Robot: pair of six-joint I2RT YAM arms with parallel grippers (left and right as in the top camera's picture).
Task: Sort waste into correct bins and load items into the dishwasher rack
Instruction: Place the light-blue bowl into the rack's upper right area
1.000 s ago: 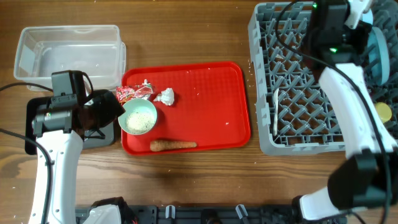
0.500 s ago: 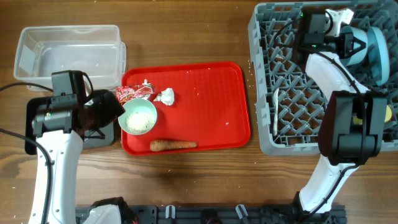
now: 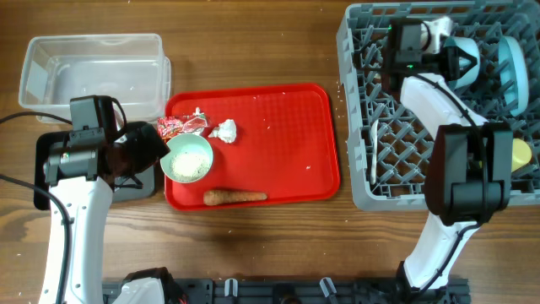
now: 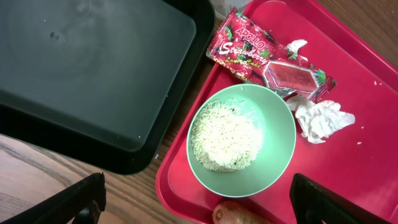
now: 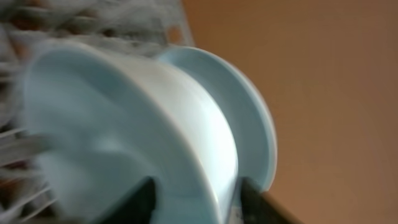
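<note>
The pale green bowl (image 3: 187,158) holds white rice (image 4: 225,135) on the flat red tray. The red-and-white wrapper (image 3: 179,125), paper ball (image 3: 224,130) and carrot stick (image 3: 234,197) lie around it. My left gripper (image 4: 199,199) is open and hovers just above the bowl's near edge, beside the black tray (image 4: 93,68). My right gripper (image 5: 196,202) is over the back of the grey rack (image 3: 363,118). Its fingers straddle the pale blue bowl (image 5: 137,124), which stands on edge beside the pale blue plate (image 3: 512,67). The right wrist view is blurred.
The clear tub (image 3: 93,72) stands at the back left, touching the red tray (image 3: 278,135). The white spoon (image 3: 374,148) lies in the rack's left side. The yellow cup (image 3: 521,152) sits at the rack's right edge. My right arm stretches across the rack.
My right arm has swung left along the back of the rack, and the pale blue bowl has shifted left with the gripper, away from the plate. The left arm has not moved.
</note>
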